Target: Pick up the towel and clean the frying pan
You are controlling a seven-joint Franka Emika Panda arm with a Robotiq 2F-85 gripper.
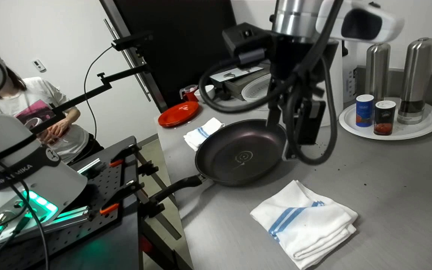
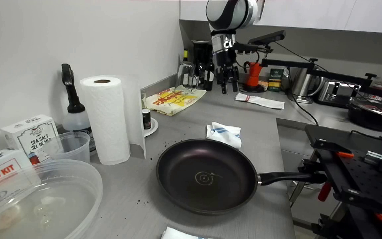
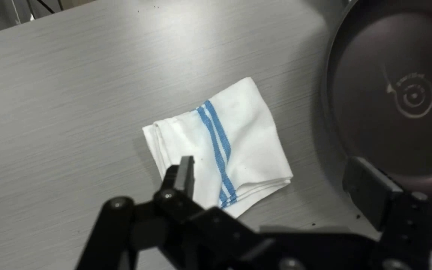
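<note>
A folded white towel with blue stripes lies on the counter beside the black frying pan. The towel shows in both exterior views (image 1: 302,225) (image 2: 224,134) and in the wrist view (image 3: 238,138). The frying pan (image 1: 242,153) (image 2: 207,176) sits upright with its handle over the counter edge; part of it shows in the wrist view (image 3: 392,131). A similar blue-striped towel (image 1: 203,133) (image 2: 181,234) lies on the pan's opposite side. My gripper (image 1: 281,137) (image 2: 229,89) (image 3: 276,178) is open and empty, pointing down above the counter, touching nothing.
A paper towel roll (image 2: 106,119) stands near the wall. A white tray (image 1: 407,133) holds shakers and mills. A red plate (image 1: 178,113), a clear tub (image 2: 88,199), a yellow bag (image 2: 174,99) and a red-striped towel (image 2: 264,102) lie around. A person (image 1: 47,108) is behind the robot base.
</note>
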